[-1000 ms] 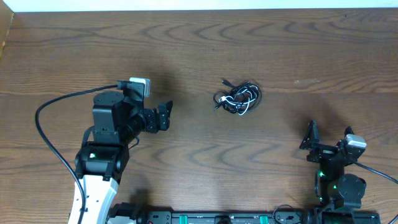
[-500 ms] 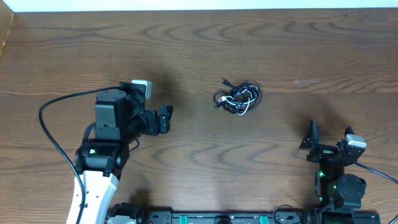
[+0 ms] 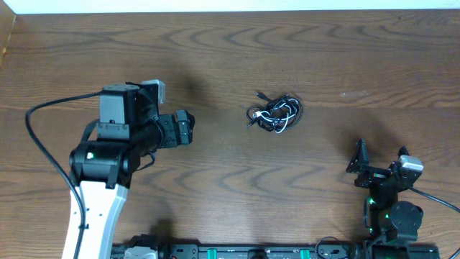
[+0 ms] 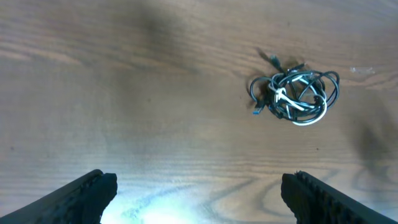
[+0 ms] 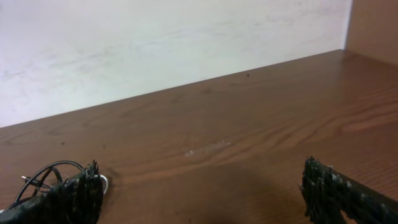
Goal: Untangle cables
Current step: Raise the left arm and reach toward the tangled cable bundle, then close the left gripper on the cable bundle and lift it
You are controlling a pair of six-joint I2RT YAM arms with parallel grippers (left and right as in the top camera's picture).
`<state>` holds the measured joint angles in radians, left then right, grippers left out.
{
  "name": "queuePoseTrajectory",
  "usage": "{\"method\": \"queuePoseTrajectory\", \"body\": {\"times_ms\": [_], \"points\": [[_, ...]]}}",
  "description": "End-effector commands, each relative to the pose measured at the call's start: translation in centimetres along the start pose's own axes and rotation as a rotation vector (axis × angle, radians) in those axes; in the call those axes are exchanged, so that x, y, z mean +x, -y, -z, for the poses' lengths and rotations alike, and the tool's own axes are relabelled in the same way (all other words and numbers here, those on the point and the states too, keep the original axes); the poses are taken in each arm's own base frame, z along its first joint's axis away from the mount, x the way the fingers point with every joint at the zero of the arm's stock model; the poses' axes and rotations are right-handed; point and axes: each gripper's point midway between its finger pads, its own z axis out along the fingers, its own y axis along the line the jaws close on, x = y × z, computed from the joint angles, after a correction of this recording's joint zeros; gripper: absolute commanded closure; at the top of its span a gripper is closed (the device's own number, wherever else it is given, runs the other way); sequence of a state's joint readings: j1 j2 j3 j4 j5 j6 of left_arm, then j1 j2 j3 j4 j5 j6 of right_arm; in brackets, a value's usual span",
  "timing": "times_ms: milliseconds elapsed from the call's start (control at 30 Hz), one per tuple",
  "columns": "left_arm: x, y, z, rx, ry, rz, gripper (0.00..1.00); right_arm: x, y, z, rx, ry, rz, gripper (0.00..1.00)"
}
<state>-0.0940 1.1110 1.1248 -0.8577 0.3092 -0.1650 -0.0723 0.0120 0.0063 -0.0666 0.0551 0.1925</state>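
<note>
Since a second ago our left arm has swung a little toward the left side of the table [image 3: 215, 57], and our left gripper [image 3: 185, 130] points rightward with its jaws spread wide and nothing between them. Just right of the middle, toward the far edge, the cables [image 3: 275, 115] lie in one tight knot, a white cord looped through black ones, touching neither gripper. At the near right our right gripper [image 3: 379, 155] has not moved; its jaws gape empty, well apart from the knot.
</note>
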Motion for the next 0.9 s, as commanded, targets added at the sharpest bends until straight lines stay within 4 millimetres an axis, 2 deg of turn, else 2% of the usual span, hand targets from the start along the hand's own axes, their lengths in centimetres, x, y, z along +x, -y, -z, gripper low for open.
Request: {"method": "queuePoseTrajectory", "body": {"times_ms": [0,200,333,533,667,767,867], "points": [[-0.5,0.4,-0.2,0.012,-0.013,0.051,0.07,0.1,-0.2,0.0,-0.008,-0.005,0.015,0.01],[-0.5,3.3,-1.4,0.062,-0.069,0.043,0.07,0.1,-0.2,0.0,-0.007,-0.004,0.015,0.01],[-0.7,6.5,-2.6,0.101,-0.102,0.048,0.07,0.1,-0.2,0.0,-0.008,-0.004,0.015,0.01],[-1.4,11.0,-5.3,0.177,-0.107,0.262,0.07,0.1,-0.2,0.0,-0.008,-0.004,0.015,0.01],[-2.5,14.6,-6.5,0.272,-0.059,0.234,0.07,0.1,-0.2,0.0,-0.008,-0.004,0.015,0.01],[-2.2,16.8,-7.3,0.319,-0.072,0.244,0.07,0.1,-0.2,0.0,-0.007,-0.004,0.015,0.01],[-0.9,18.5,-8.5,0.333,-0.118,0.295,0.07,0.1,-0.2,0.0,-0.007,-0.004,0.015,0.01]]}}
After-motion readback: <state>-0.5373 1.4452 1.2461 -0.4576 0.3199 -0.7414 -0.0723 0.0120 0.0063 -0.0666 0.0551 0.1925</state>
